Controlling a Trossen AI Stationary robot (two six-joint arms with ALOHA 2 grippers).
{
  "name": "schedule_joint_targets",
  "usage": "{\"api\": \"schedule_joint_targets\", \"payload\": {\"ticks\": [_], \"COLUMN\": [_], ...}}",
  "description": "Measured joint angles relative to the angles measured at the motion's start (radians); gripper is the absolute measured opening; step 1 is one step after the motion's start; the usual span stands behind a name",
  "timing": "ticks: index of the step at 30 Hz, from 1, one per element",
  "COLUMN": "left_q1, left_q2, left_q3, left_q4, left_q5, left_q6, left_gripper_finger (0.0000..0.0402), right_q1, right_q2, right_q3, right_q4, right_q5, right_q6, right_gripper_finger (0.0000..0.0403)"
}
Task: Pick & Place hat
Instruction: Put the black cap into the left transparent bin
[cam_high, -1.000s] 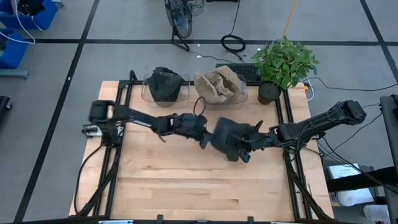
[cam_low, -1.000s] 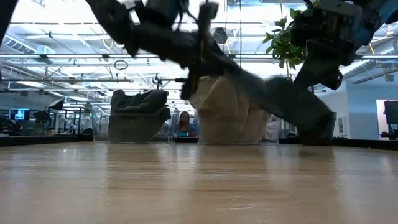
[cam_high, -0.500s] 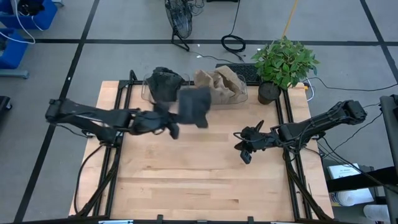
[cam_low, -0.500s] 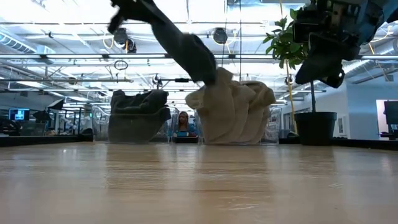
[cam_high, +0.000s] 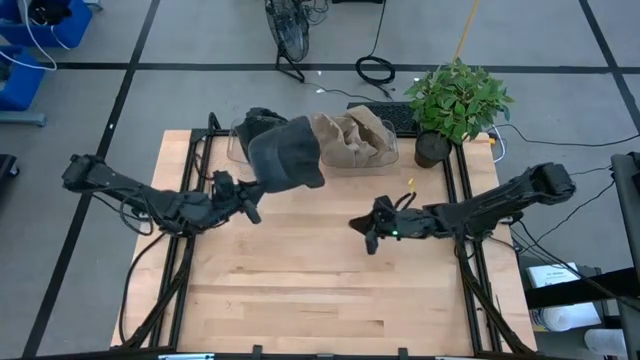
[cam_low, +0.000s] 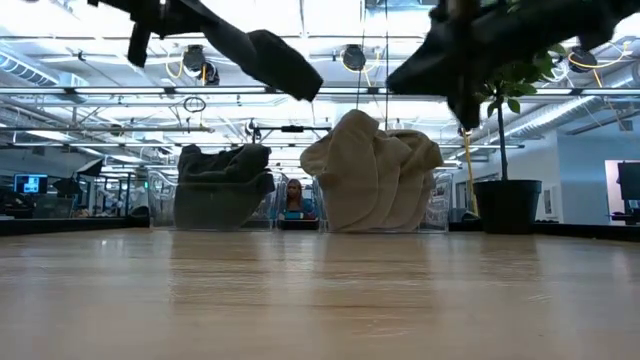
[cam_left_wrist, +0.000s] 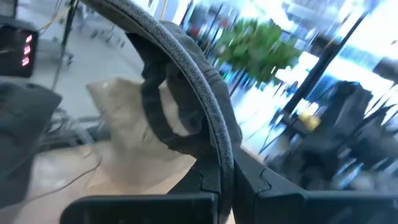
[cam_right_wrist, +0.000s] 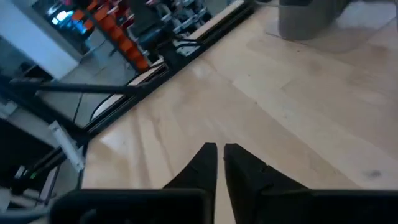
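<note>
A dark grey hat (cam_high: 286, 160) hangs in the air over the table's far left-centre, just in front of the two clear bins; the low view shows it high above the wood (cam_low: 272, 58). My left gripper (cam_high: 250, 196) is shut on it, at its near-left side. My right gripper (cam_high: 368, 228) hovers over the table's middle right, well apart from the hat, and its fingers (cam_right_wrist: 208, 163) are shut on nothing. My left gripper pinches the hat's thick curved rim (cam_left_wrist: 219, 163) between its two fingers, with the rim running up out of the gap. The fingers come roughly level from the table's left. The hat is lifted clear and reaches away from the fingers toward the bins.
At the far edge stand a clear bin of dark hats (cam_high: 262, 138) and a clear bin of tan hats (cam_high: 352, 140). A potted plant (cam_high: 452, 102) is at the far right corner. Black rails (cam_high: 462, 185) run down both sides. Bare wood (cam_high: 320, 290) fills the near half.
A second ago both grippers were at the hat at the table's middle. The left gripper has since carried it up and toward the far left, to in front of the bins, drawing back leftward. The right gripper no longer touches the hat and has shifted slightly left.
</note>
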Motion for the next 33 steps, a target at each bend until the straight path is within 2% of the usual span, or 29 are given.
{"api": "schedule_joint_targets", "payload": {"ticks": [2,5,8,10,13,18,22,31,33], "left_q1": [-0.004,-0.004,-0.004,-0.002,-0.001,0.017,0.035,0.091,0.111], "left_q2": [-0.011,-0.024,-0.032,-0.032,-0.032,-0.031,-0.031,-0.031,-0.031], "left_q3": [-0.065,-0.143,-0.195,-0.217,-0.222,-0.222,-0.222,-0.222,-0.222], "left_q4": [0.163,0.344,0.455,0.5,0.501,0.498,0.503,0.51,0.509], "left_q5": [-0.001,-0.002,-0.002,0.003,0.01,0.058,0.081,0.157,0.189], "left_q6": [0.054,0.129,0.173,0.183,0.185,0.179,0.161,0.161,0.161], "left_gripper_finger": [0.001,0.001,0.001,0.001,0.0012,0.001,0.001,0.001,0.001], "right_q1": [-0.022,-0.052,-0.083,-0.099,-0.122,-0.173,-0.218,-0.325,-0.351], "right_q2": [0.077,0.21,0.349,0.432,0.529,0.612,0.61,0.561,0.553], "right_q3": [-0.001,-0.001,0.011,0.042,0.133,0.305,0.356,0.355,0.361], "right_q4": [0.071,0.282,0.573,0.688,0.725,0.728,0.684,0.721,0.721], "right_q5": [0.0,-0.007,-0.049,-0.054,-0.068,-0.185,-0.21,-0.216,-0.274], "right_q6": [0.043,0.104,0.13,0.135,0.135,0.037,-0.001,-0.033,-0.007], "right_gripper_finger": [0.0045,0.0086,0.0135,0.017,0.0217,0.0275,0.0291,0.0284,0.0284]}}
